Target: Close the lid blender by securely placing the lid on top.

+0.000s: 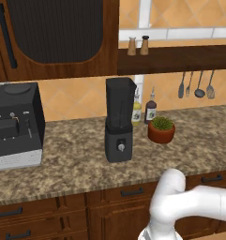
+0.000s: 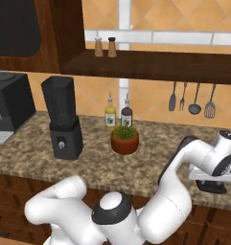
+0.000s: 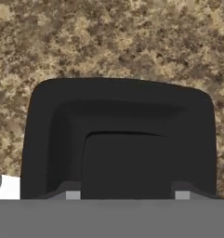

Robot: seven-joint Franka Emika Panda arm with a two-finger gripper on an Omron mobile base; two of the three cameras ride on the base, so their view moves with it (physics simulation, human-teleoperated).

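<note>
A kitchen is shown: granite worktop (image 1: 77,164), wooden cabinets (image 1: 53,37), hanging utensils (image 1: 196,85), coffee machine (image 1: 16,124)

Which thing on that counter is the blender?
Find the granite counter under the wooden cupboards. Between the coffee machine and the potted plant stands the blender: tall and narrow, a smoky jar on a boxy base with one round knob.

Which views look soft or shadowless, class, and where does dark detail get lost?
Left base view: the blender reads as near-uniform black, casting hardly any shadow on the counter. Right base view: even flat light, pixelated edges. Hand view: the lid looks blurred, its recess barely separable from its rim.
</note>
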